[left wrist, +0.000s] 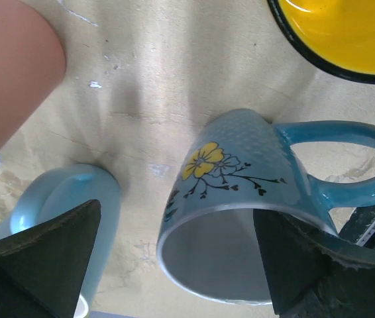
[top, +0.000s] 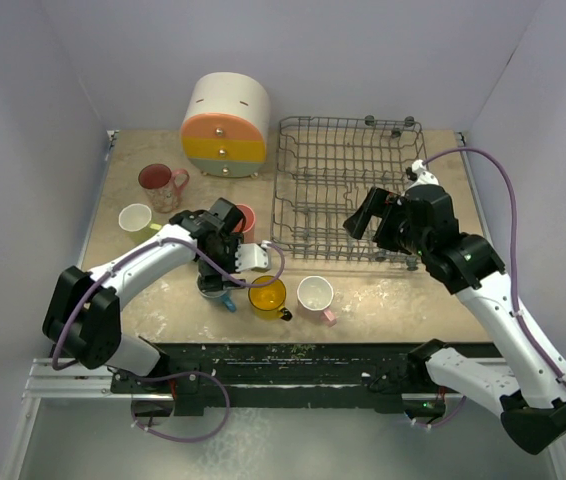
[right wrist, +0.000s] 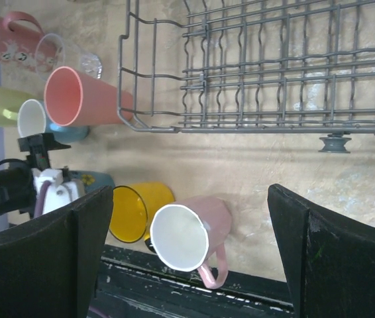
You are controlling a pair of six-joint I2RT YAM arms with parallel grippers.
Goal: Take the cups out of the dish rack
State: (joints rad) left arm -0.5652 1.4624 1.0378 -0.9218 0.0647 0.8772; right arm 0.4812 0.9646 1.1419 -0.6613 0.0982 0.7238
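The dark wire dish rack (top: 348, 190) stands at the back right, and no cup shows in it. My left gripper (top: 218, 285) is open low over the table. A light blue flowered mug (left wrist: 240, 199) stands upright between its fingers (left wrist: 48, 258), and the left finger is well clear of it. Beside it are a yellow mug (top: 268, 295), a pink mug (top: 315, 295), a second light blue cup (left wrist: 75, 199) and a salmon tumbler (top: 243, 218). My right gripper (top: 373, 215) hangs open and empty over the rack's front edge. The pink mug (right wrist: 187, 235) sits far below it.
A round cream cabinet (top: 225, 125) with coloured drawers stands at the back. A pink patterned mug (top: 161, 185), a pale green cup (top: 136, 217) and a clear glass (right wrist: 68, 56) sit at the left. The table's front edge (top: 363, 345) runs just in front of the yellow and pink mugs.
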